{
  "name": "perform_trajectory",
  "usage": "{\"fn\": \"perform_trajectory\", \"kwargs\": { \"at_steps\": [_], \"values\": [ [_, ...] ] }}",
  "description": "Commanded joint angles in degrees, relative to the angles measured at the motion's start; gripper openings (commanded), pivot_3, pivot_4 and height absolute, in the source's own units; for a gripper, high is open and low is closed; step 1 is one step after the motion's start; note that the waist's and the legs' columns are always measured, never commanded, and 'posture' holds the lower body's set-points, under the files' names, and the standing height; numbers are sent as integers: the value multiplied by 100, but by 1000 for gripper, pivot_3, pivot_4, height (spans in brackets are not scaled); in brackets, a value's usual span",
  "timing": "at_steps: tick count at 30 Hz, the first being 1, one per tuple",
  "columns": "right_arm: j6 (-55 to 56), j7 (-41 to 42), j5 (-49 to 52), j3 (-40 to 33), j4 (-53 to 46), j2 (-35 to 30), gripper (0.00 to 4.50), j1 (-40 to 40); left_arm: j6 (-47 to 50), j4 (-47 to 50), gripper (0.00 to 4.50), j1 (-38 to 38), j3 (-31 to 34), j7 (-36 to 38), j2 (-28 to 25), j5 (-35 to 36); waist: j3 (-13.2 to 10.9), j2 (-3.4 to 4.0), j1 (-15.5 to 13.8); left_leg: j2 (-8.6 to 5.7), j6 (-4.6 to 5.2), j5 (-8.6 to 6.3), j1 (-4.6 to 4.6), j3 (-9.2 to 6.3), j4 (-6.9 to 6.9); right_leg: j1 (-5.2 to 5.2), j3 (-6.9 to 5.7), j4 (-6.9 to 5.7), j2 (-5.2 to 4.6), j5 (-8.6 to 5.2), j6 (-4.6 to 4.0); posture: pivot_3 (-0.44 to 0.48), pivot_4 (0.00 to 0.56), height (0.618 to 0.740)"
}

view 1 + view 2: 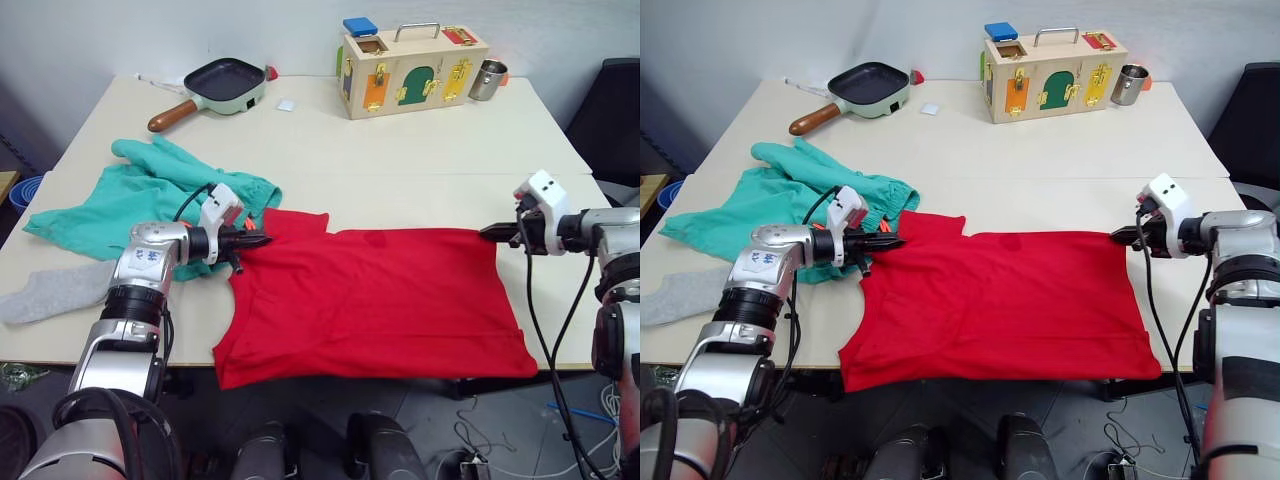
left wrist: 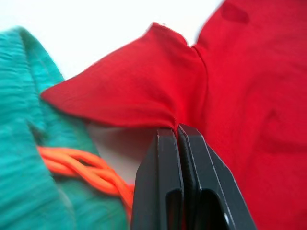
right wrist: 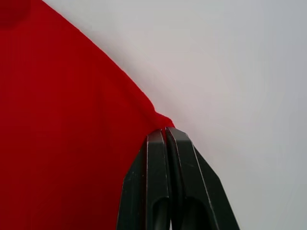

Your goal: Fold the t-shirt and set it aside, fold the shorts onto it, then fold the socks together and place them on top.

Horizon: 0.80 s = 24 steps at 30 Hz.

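The t-shirt point(image 1: 375, 300) lies spread across the near half of the table point(image 1: 420, 160), its near edge hanging a little over the front. It looks partly doubled over already, a broad red slab with one sleeve poking out towards the shorts, but I wouldn't call it a finished fold.

The left gripper point(image 1: 258, 240) is pinched tight on the cloth near that sleeve; from the wrist you can see red fabric bunched between the closed black fingers. The right gripper point(image 1: 494, 233) is likewise clamped on the far corner of the shirt at the robot's right, with just a nub of red caught at its tips. Both arms hold opposite ends of the same upper edge.

The shorts point(image 1: 150, 195) sit in a rumpled heap on the robot's left, touching the shirt's sleeve, the orange drawstring point(image 2: 86, 167) trailing close by the left gripper. They are not folded. A grey sock point(image 1: 55, 290) lies flat at the left front edge of the table, untouched; I can only make out one for certain.

So the job is at its first stage: shirt mid-fold, not yet set aside, shorts and socks still to come.

At the back stand a frying pan point(image 1: 225, 85), a wooden latch box point(image 1: 410, 70) and a metal cup point(image 1: 488, 80).
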State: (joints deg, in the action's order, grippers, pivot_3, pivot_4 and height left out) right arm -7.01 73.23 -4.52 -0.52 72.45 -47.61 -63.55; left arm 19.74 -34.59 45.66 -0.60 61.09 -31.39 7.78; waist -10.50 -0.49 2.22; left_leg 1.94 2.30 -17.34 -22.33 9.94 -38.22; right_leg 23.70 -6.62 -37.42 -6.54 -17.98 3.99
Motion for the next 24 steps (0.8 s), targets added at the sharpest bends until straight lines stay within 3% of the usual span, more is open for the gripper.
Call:
{"fn": "perform_trajectory", "kwargs": {
  "at_steps": [1,9,16,24],
  "values": [
    [-7,272,204,-161,-255,-180,31,104,106,458,0,-49,135,63,-129,207,0,0,-5,0,0,0,1,0,-1,-1,1,-1,0,0,0,0,150,740],
    [36,612,486,-300,-479,-323,31,395,312,886,0,-205,198,-108,-173,347,0,0,-39,0,0,0,1,0,-4,-1,2,-1,-1,0,0,0,150,740],
    [488,-39,607,-546,-395,-244,31,594,-60,468,0,-17,338,-616,55,342,0,0,-45,-1,0,0,1,0,-5,-1,3,-1,-4,0,0,0,150,740],
    [424,260,831,-713,-447,-389,31,720,13,713,0,-100,347,-288,-51,532,0,0,-44,-1,0,0,1,1,-4,-1,1,-1,-1,0,0,0,150,740]
  ]
}}
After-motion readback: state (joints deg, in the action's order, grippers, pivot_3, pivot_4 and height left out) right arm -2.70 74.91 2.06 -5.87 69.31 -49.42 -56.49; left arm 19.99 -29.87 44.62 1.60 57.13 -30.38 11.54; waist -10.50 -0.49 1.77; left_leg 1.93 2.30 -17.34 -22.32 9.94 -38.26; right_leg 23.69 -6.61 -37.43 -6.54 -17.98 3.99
